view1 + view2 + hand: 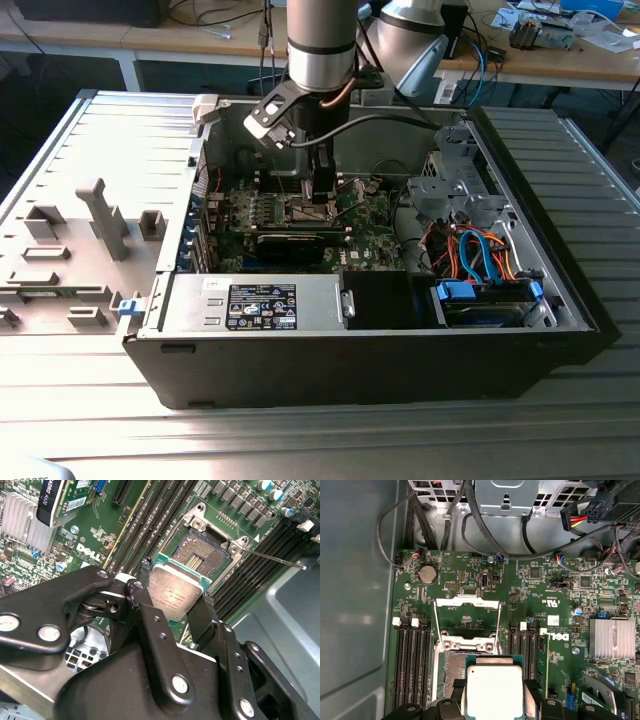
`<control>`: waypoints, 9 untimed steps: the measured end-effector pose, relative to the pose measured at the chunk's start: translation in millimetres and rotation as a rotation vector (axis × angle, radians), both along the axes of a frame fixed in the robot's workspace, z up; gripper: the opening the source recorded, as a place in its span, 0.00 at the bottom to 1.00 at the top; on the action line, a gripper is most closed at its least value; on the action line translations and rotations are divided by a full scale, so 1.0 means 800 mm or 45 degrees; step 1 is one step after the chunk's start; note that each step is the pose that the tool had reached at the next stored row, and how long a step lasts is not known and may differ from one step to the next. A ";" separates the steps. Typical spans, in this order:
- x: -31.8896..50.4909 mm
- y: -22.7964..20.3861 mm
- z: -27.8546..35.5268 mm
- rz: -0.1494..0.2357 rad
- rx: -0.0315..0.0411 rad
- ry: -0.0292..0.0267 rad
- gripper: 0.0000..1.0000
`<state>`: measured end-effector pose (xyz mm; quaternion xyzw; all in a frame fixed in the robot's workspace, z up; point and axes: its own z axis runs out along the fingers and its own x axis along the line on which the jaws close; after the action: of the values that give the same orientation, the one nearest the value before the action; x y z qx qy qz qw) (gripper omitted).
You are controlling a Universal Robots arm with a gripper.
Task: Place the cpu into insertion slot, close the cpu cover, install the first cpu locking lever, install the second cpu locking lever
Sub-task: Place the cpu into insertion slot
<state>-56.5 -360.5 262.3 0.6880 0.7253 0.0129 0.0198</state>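
1. Exterior view: the gripper [322, 203] hung low inside the open computer case [560, 300], directly over the green motherboard [375, 222]; what it carried was too small to make out there, so this view said little about progress.
2. Second wrist view: the fingers [143, 575] were clamped on two opposite edges of the cpu [177, 594], which was held tilted just above the near corner of the insertion slot [202, 555] and was not seated; beyond the fingertips the slot's dark contact field lay bare; a thin locking lever [275, 559] stood free past the slot's far side; the chip itself hid whether its underside touched the rim.
3. First wrist view: the cpu sat between the fingers over the slot's near part; the cpu cover [468, 600] lay swung open beyond the slot, away from the gripper. By my reading the placing was under way but unfinished; closing the cover and both levers remained. The slot's near half was hidden under the chip, and the fingers were cut off at the picture's edge.
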 end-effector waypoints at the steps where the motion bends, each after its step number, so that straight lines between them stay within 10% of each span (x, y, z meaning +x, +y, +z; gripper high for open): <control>1: 0.000 0.0000 -0.0002 0.000 -0.0001 0.0000 0.54; 9: 0.000 0.0000 -0.0025 0.000 0.0000 0.0000 0.54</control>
<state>-56.6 -360.5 260.3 0.6880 0.7253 0.0129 0.0198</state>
